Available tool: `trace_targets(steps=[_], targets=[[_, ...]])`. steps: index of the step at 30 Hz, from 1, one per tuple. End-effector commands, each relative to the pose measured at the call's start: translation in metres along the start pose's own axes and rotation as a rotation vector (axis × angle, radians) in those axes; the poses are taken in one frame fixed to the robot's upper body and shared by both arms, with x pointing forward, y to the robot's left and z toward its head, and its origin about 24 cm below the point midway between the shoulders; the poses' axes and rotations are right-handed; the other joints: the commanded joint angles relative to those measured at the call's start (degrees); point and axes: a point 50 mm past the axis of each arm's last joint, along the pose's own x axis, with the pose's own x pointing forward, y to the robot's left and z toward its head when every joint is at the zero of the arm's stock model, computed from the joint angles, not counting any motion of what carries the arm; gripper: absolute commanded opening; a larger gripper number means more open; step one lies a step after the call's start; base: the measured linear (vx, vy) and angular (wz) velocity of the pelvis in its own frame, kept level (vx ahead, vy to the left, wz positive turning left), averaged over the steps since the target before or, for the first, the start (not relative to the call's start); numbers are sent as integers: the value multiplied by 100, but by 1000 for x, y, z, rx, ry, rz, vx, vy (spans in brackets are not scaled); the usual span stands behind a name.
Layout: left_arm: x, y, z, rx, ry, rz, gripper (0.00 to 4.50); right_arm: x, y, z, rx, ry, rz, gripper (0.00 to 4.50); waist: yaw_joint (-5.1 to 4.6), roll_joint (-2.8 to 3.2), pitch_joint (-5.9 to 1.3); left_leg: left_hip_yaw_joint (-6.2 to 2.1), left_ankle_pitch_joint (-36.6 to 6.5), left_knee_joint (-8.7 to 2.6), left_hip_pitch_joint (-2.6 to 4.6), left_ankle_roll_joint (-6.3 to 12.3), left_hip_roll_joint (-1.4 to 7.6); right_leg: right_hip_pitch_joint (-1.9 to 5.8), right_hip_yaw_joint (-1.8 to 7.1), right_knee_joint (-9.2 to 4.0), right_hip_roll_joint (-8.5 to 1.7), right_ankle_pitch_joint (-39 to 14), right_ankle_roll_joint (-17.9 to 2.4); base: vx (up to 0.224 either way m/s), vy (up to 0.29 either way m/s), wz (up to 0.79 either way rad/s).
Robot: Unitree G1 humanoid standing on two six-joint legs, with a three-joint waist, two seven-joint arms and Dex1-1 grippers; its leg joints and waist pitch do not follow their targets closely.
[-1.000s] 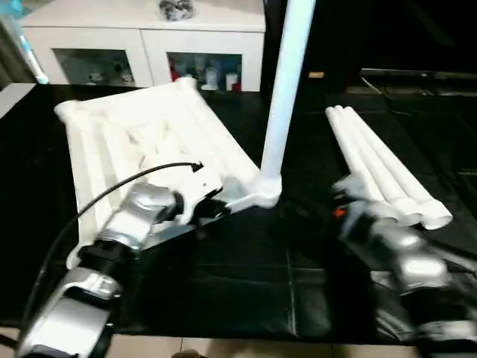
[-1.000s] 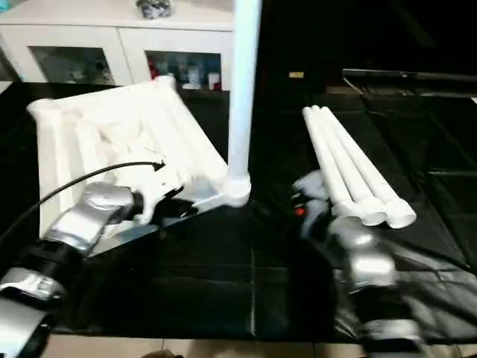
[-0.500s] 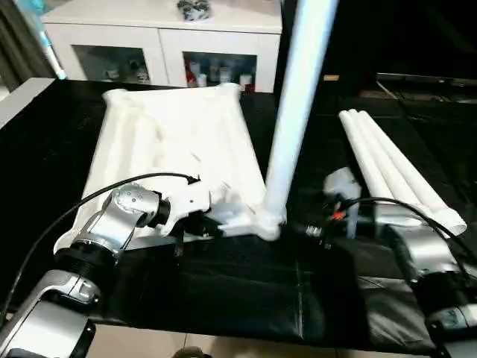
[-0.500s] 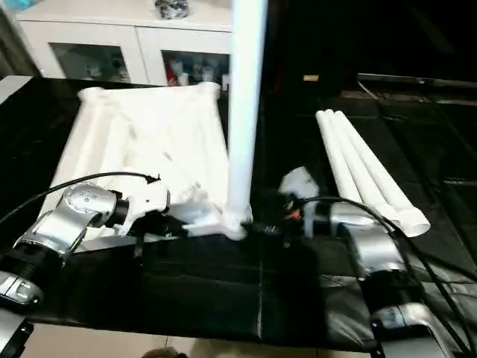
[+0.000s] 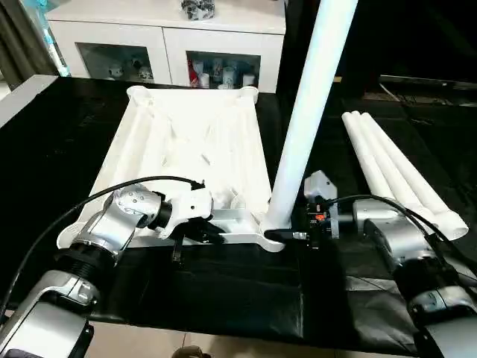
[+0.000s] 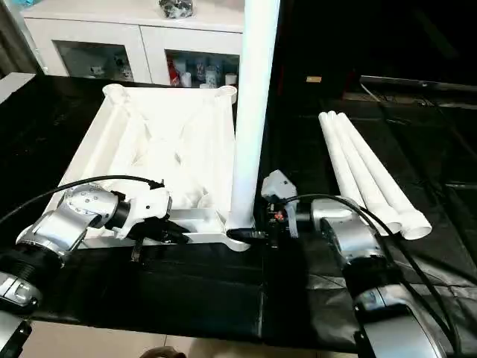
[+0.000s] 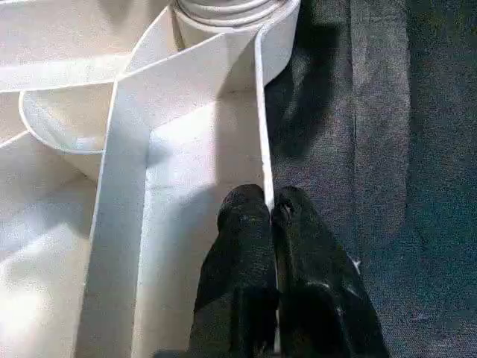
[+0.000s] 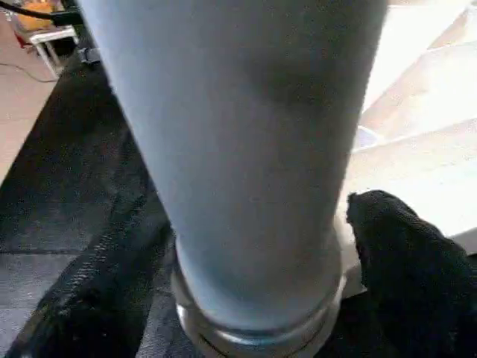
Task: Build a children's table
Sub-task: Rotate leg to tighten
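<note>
One leg (image 5: 305, 127) stands in the upturned tabletop (image 5: 186, 142), three legs (image 5: 399, 175) wait; left gripper (image 7: 270, 211) pinches its rim, right gripper (image 6: 250, 235) spread around the leg's base.

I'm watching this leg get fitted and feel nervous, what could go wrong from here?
1. The upright leg is tall and stands in the near corner socket of the upside-down table top. If the right end effector at its base pushes sideways, the leg might tilt or pop out.
2. The left end effector pinches only a thin rim wall, so the top could slip or pivot.
3. The three spare legs lie loose beside the right forearm; a swing could roll them.
</note>
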Motion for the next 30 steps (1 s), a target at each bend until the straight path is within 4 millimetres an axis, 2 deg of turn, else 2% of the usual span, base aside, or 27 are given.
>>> trace_targets(steps=[1, 7, 12, 14, 16, 17, 19, 20, 22, 23, 24, 25, 26, 27, 28, 29, 30], targets=[[10, -11, -3, 30, 48, -98, 0, 1, -1, 4, -7, 3, 19, 360, -28, -36, -403, -163, -488, -334, 87, 463, 468, 268, 399, -343, -684, -486, -1056, 0, 0, 0], [8, -10, -4, 28, 52, -98, 0, 3, -2, 2, 4, 6, 36, 300, -30, -30, -406, -164, -506, -332, 89, 432, 468, 270, 398, -340, -680, -517, -1077, 0, 0, 0], [8, -10, -6, 17, 57, -99, 0, 5, 1, -2, 22, 7, 52, 274, -26, -3, -408, -170, -525, -331, 93, 434, 472, 267, 397, -331, -681, -425, -1114, 0, 0, 0], [8, -10, -6, 14, 57, -100, 0, 6, 2, -3, 24, 7, 54, 272, -27, -5, -411, -169, -554, -332, 95, 415, 472, 271, 396, -335, -680, -442, -1119, 0, 0, 0], [8, -10, -8, -8, 58, -87, 0, 7, 3, -5, 35, -1, 53, 271, -24, 35, -411, -178, -576, -332, 89, 392, 473, 274, 396, -334, -685, -445, -1123, 0, 0, 0], [8, -9, -8, -15, 59, -81, 0, 7, 3, -5, 41, -6, 51, 271, -32, 19, -413, -174, -594, -333, 97, 379, 474, 272, 396, -335, -675, -423, -1131, 0, 0, 0], [12, -3, -8, -91, 33, -2, 0, 12, 6, -9, 86, -52, 3, 270, -35, 52, -407, -178, -640, -338, 100, 357, 478, 274, 399, -338, -676, -402, -1156, 0, 0, 0], [14, -1, -6, -115, 16, 29, 0, 15, 7, -11, 101, -67, -23, 270, -39, 40, -384, -175, -720, -355, 114, 330, 495, 262, 407, -363, -678, -481, -1166, 0, 0, 0], [20, 7, 2, -193, -43, 120, 0, 26, 9, -15, 158, -94, -126, 270, -34, 69, -358, -184, -1012, -386, 136, 211, 484, 273, 407, -432, -706, -1021, -1088, 0, 0, 0], [25, 12, 8, -241, -78, 175, 0, 34, 9, -19, 196, -97, -207, 270, -62, 53, -328, -190, -1216, -415, 168, 85, 489, 246, 415, -479, -706, -1405, -1036, 0, 0, 0], [25, 12, 8, -241, -78, 175, 0, 34, 9, -19, 196, -97, -207, 270, -97, 43, -296, -221, -1499, -440, 192, -27, 458, 260, 401, -548, -737, -2043, -911, 0, 0, 0], [28, 16, 12, -263, -97, 217, 0, 41, 9, -21, 227, -108, -256, 270, -113, 47, -285, -231, -1621, -449, 206, -72, 454, 260, 398, -583, -748, -2332, -836, 0, 0, 0], [29, 18, 14, -271, -103, 235, 0, 43, 9, -21, 241, -114, -275, 270, -163, 51, -246, -237, -1869, -455, 253, -128, 434, 223, 392, -672, -747, -2870, -668, 0, 0, 0], [38, 27, 27, -334, -143, 346, 0, 62, 11, -23, 325, -146, -377, 270, -206, 46, -240, -245, -2002, -454, 290, -154, 423, 212, 387, -717, -753, -3176, -571, 0, 0, 0], [38, 27, 27, -334, -143, 346, 0, 62, 11, -23, 325, -146, -377, 270, -221, 55, -241, -256, -2030, -453, 309, -196, 428, 194, 383, -727, -760, -3246, -556, 0, 0, 0], [44, 31, 36, -373, -171, 398, 0, 74, 12, -23, 369, -158, -434, 270, -223, 44, -251, -270, -2059, -450, 315, -191, 414, 200, 367, -748, -764, -3321, -508, 0, 0, 0], [48, 33, 42, -388, -187, 424, 0, 80, 11, -22, 392, -160, -469, 270, -254, 60, -267, -287, -2001, -477, 269, -200, 426, 219, 368, -734, -753, -3146, -493, 0, 0, 0]])
